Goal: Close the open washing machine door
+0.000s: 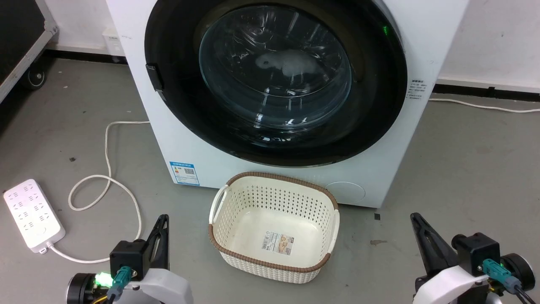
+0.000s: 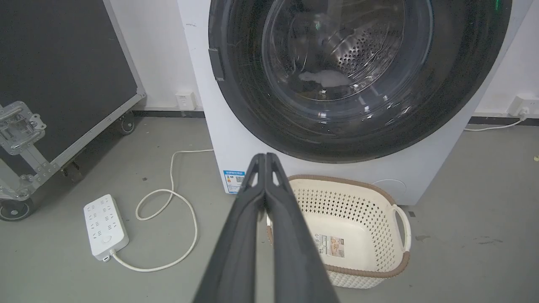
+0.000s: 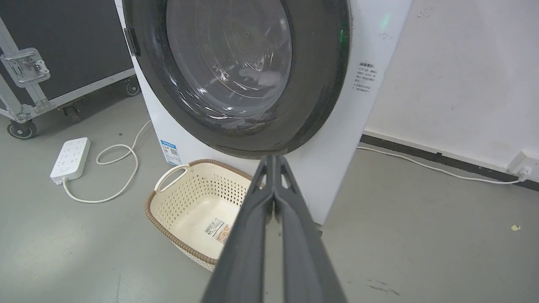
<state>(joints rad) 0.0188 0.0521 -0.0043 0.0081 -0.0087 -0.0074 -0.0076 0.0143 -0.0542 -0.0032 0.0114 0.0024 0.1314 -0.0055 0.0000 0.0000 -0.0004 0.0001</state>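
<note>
Facing of the door: the washing machine door (image 1: 275, 74) is seen upright on the white machine front, turned toward the robot. Its black ring appears to lie flat against the cabinet, but whether the latch is caught cannot be told.
Direction from the hands: the door is placed ahead of and above both hands, well apart from each.
Left side: the left hand (image 1: 163, 219) is held low over the floor, fingers pressed together, nothing gripped.
Right side: the right hand (image 1: 415, 217) is held likewise, fingers closed on nothing.
Free edge: a small dark tab (image 1: 154, 78) is carried on the door's left rim, so the left hand is judged nearer to where a closing push would count.
Obstacle: a cream basket (image 1: 274, 177) is set on the floor just before the machine, between the hands, and any reach would be routed over it.
Progress: the closing is judged done or nearly so.
</note>
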